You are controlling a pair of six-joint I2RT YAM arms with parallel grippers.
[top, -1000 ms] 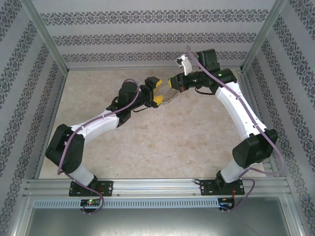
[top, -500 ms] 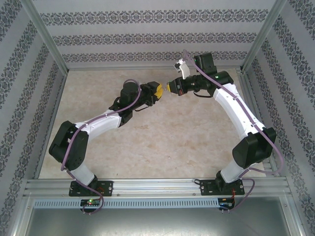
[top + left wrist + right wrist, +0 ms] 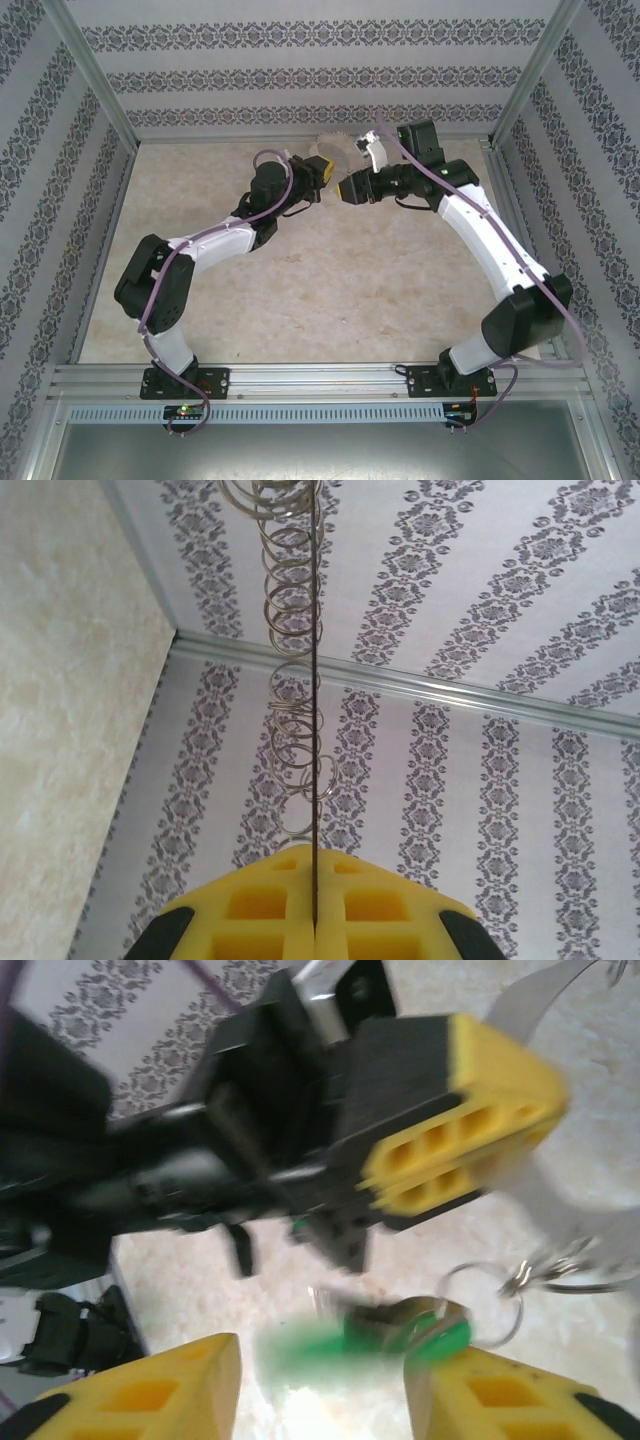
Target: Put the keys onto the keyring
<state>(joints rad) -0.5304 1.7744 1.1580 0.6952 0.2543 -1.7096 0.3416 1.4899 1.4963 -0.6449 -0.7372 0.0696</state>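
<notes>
Above the marbled table (image 3: 330, 290), toward its far side, almost tip to tip: left gripper (image 3: 321, 171) and right gripper (image 3: 351, 187). Left one clamped tight on the keyring (image 3: 312, 730), pinched edge-on between yellow pads, small rings strung along it. Right one open, fingers apart, the blurred green key (image 3: 400, 1332) between them beside a small ring; contact impossible to tell. Behind, patterned wall (image 3: 300, 80).

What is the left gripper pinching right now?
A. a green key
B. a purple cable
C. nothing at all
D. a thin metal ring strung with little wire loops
D: in the left wrist view the left gripper is shut on the keyring, which stands edge-on out of its closed jaws.
</notes>
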